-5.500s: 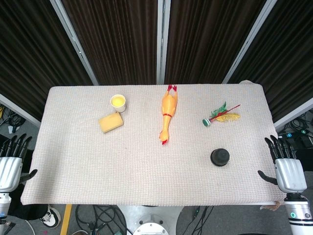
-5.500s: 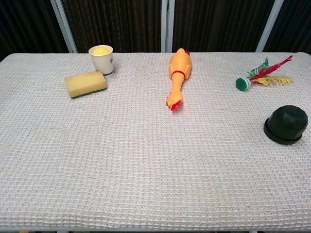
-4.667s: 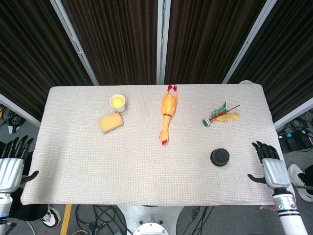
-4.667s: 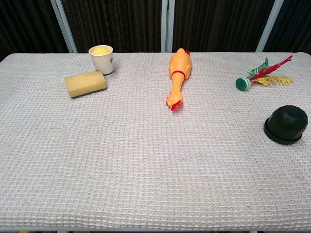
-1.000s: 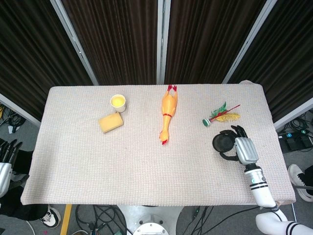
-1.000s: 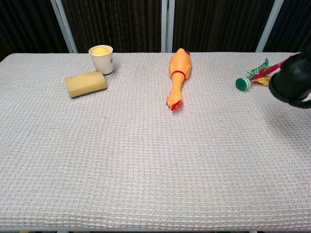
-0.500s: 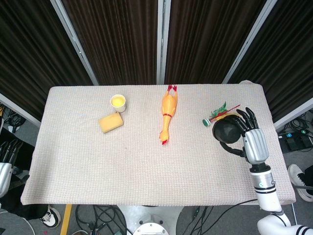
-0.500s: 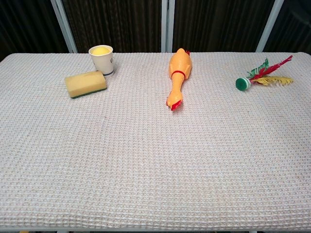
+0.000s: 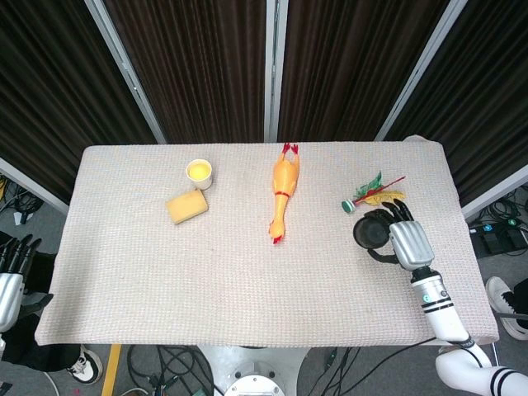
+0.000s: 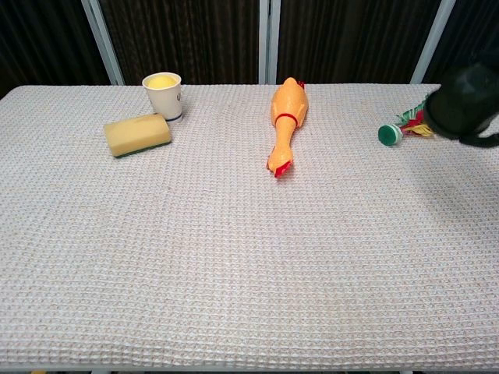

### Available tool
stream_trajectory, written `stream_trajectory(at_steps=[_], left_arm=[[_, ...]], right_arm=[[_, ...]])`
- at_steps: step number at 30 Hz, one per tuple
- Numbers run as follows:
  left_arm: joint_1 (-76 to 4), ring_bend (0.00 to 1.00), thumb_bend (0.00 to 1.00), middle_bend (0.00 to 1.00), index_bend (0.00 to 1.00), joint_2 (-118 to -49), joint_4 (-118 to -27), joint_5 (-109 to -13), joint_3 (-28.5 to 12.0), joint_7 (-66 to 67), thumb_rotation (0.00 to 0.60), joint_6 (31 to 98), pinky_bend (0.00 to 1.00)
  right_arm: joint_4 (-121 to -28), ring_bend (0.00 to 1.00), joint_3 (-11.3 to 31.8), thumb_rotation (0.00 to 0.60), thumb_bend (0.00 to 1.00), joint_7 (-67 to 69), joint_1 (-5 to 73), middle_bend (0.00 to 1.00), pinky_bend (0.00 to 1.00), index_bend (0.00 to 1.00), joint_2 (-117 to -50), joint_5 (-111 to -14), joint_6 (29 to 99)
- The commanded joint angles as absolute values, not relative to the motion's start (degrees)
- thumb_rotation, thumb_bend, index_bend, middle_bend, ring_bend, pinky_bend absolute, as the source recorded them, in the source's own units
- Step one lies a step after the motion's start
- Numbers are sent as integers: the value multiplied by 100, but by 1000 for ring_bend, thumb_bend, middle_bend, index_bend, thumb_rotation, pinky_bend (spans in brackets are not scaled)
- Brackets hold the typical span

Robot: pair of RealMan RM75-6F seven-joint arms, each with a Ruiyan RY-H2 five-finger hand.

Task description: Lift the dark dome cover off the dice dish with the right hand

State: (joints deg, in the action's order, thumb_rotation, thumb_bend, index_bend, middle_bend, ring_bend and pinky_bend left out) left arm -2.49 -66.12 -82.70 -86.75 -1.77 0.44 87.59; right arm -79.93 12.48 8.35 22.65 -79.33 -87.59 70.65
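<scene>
The dark dome cover [image 9: 370,230] is off the cloth, gripped from its right side by my right hand [image 9: 406,242]. In the chest view the cover [image 10: 463,101] hangs blurred in the air at the upper right, partly hiding the feathered shuttlecock. No dice dish shows on the cloth beneath it in either view. My left hand [image 9: 10,276] hangs beside the table's left edge, fingers apart and holding nothing.
A rubber chicken [image 9: 282,198] lies mid-table, pointing toward me. A paper cup [image 9: 199,172] and a yellow sponge [image 9: 187,206] sit at the back left. The green-based shuttlecock [image 9: 371,195] lies just behind the lifted cover. The white woven cloth [image 9: 247,280] covers the table.
My right hand picked the cover up off the cloth. Over the last half second it came lower and slightly left, bringing the cover back into the chest view.
</scene>
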Motion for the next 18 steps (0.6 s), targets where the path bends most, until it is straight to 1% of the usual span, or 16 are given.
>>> stream_trajectory(at_steps=[1,2,4,5,9,11,12,14,18], left_arm=[[-242,0,113,33,66,-6614,-8252,-8674,-176,18,600,8768,98],[-242,0,113,33,66,-6615,-8246,-8676,-178,11,600,8773,98],[-245,0,113,33,66,-6615,-8243,-8690,-180,-1,600,8787,98],[-244,0,113,33,66,-6615,-8243,-8696,-181,0,600,8796,98],[-250,0,113,33,66,-6620,-8257,-8692,-191,0,600,8801,98],[-257,0,113,33,66,-6626,-8266,-8695,-194,9,600,8798,98],[-262,0,113,33,66,-6628,-8276,-8698,-194,19,600,8795,98],[-267,0,113,33,66,-6626,-8288,-8697,-196,38,600,8790,98],[-278,0,113,33,66,-6614,-8307,-8694,-202,31,600,8781,98]], right_arm=[[-9561,113,1588,600,209,831,1884,458,0,354,-7346,-9915,9956],[-9471,114,1565,600,207,874,1849,458,0,355,-7413,-9882,10012],[-9110,114,1410,600,207,963,1834,458,0,360,-7600,-9547,9708],[-8892,114,1328,600,207,995,1860,458,0,360,-7700,-9326,9431],[-7417,113,945,600,214,1102,2165,457,0,360,-8407,-8408,7780],[-6911,110,822,600,219,1233,2278,457,0,361,-8680,-8209,7235],[-6670,110,774,600,220,1280,2328,457,0,361,-8809,-8190,7073],[-6425,110,758,600,221,1321,2368,457,0,362,-8948,-8258,7094],[-6272,111,815,600,223,1362,2396,458,0,362,-8990,-8256,7140]])
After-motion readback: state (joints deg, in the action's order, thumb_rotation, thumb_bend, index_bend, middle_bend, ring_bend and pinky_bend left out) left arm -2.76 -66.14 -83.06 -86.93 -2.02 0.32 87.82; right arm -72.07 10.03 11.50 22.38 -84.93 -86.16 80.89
